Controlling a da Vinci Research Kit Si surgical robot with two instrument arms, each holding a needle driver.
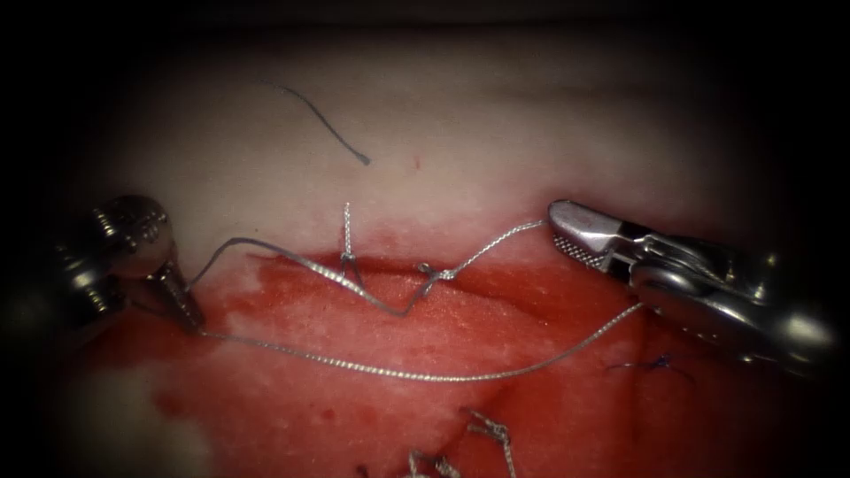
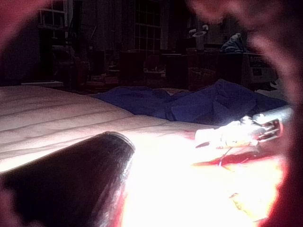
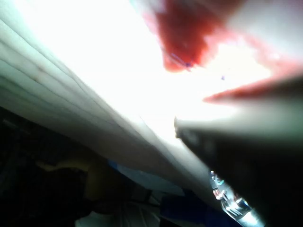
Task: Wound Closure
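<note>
**Thread held from the left side of the cut**

The left hand is clamped on the thread at the left of the cut. The right hand is open beside the thread's other stretch, right of the cut. Thread crosses the tissue through a knot. I judge even, gentle tension wisest. I cannot make out the needle.

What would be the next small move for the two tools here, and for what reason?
Probably the right tool should close on its strand, then each tool draw its thread end gently further outward. The left tool is shut on the thread left of the knot at the cut; the right tool is open beside the strand from the knot. The lower strand sags on the tissue, so the knot looks loose. I cannot locate the needle.
</note>
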